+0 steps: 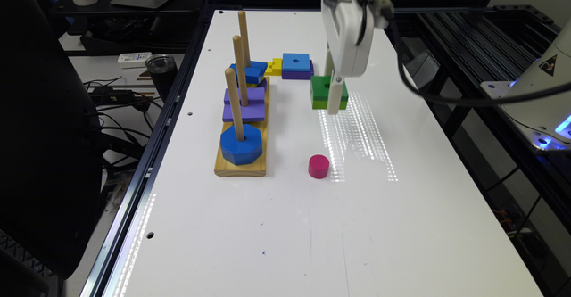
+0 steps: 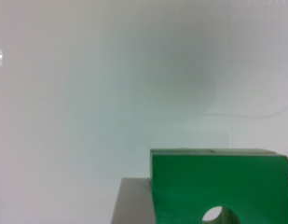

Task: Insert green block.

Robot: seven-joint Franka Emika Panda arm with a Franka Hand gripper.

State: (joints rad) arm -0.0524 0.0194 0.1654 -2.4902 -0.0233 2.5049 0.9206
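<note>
Gripper (image 1: 331, 92) clamped on green block (image 1: 322, 92), lifted off table (image 1: 401, 225) mid-width; carry level toward wooden peg base (image 1: 223, 167) near table's edge, centre hole over a peg (image 1: 233, 103)

High oblique exterior view over white table (image 1: 285, 225); wrist view close above it.
</note>
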